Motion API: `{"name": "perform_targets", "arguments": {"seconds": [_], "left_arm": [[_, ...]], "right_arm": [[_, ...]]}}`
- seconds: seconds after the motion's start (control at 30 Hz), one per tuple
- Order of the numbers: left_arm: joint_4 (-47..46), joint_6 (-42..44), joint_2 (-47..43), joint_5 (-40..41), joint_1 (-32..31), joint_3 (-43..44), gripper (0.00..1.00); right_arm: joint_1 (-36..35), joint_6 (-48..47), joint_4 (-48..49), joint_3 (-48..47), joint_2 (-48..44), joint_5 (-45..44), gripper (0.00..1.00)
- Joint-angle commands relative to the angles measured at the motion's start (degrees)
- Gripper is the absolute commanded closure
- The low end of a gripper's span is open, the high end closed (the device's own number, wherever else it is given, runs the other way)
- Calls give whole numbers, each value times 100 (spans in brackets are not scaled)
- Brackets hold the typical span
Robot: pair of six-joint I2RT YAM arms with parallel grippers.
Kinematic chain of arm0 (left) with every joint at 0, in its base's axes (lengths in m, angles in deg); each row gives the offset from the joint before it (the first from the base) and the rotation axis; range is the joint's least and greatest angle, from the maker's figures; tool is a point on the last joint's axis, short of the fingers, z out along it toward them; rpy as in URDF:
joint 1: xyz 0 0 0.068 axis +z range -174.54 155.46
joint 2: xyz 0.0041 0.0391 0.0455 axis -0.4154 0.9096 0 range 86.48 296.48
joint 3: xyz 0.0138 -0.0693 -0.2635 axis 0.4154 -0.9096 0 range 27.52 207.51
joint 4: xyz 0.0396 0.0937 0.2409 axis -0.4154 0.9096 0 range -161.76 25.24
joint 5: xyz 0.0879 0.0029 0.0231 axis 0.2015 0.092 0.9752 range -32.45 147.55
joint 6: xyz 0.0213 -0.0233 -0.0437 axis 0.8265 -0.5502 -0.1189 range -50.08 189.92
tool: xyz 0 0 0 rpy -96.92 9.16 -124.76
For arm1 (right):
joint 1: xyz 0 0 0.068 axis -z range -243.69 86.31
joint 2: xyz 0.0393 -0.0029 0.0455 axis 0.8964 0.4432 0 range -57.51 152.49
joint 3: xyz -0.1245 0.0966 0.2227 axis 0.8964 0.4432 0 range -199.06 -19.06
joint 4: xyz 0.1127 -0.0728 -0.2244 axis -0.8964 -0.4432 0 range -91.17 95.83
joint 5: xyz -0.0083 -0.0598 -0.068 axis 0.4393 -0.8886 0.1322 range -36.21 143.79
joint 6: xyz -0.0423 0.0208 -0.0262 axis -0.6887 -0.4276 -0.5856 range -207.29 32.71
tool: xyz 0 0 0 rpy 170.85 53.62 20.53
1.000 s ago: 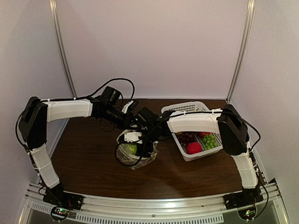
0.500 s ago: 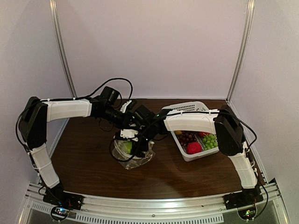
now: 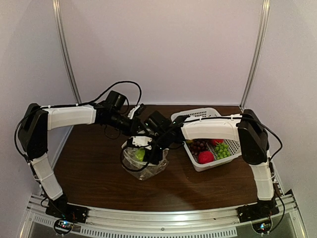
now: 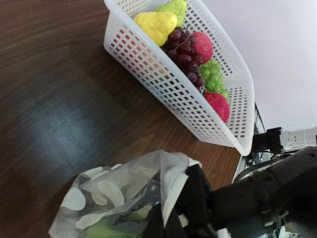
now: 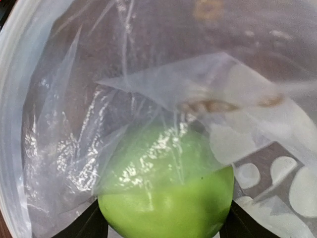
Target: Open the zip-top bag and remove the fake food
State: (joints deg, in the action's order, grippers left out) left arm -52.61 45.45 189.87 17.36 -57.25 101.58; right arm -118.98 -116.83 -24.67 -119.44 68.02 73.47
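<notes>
The zip-top bag [image 3: 143, 166], clear with white dots, sits on the table mid-left and shows in the left wrist view [image 4: 114, 193]. My left gripper [image 4: 166, 220] is shut on the bag's upper rim; from above it [image 3: 137, 130] is at the bag's far side. My right gripper [image 3: 143, 151] reaches into the bag mouth. In the right wrist view it [image 5: 166, 223] is shut on a glossy green round fruit [image 5: 166, 188] inside the bag, with plastic film over the fruit's top. Other fake food lies in the basket.
A white perforated basket [image 3: 218, 161] stands right of the bag and holds purple grapes [image 4: 181, 49], green grapes [image 4: 213, 74], a yellow piece [image 4: 156, 26] and red pieces [image 4: 218, 105]. Metal posts and walls enclose the brown table [image 3: 94, 168].
The right gripper and the bag shifted a little left, then back right. The green fruit stays between the right jaws. The left gripper keeps its pinch on the rim.
</notes>
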Motion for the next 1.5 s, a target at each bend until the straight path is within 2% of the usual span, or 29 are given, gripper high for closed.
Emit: {"name": "perform_targets", "arguments": {"seconds": [0.0,0.2,0.4,0.67,0.8,1.0,1.2,1.47], "left_arm": [[470,270,-141,75,112,29,100],[525,370,-136,75,248,56,100],[606,417,-163,120,347,73,100],[420,252,-170,148,371,147,100],[419,202,-178,159,371,217,100],[429,158,-183,157,371,221,100],[484,144,-244,187,370,231,100],[561,178,-318,216,371,196,100]], "right_arm": [[40,-26,237,242,-912,-651,41],[95,80,183,562,-1424,-831,41],[164,80,-215,291,-1652,-773,39],[264,59,-1197,-383,-1845,1863,38],[263,-78,-1682,-637,-1882,2506,38],[334,304,-1372,-665,-2173,1963,38],[632,177,-1718,-831,-2429,1672,38],[1890,18,-1818,333,-3341,1244,37]]}}
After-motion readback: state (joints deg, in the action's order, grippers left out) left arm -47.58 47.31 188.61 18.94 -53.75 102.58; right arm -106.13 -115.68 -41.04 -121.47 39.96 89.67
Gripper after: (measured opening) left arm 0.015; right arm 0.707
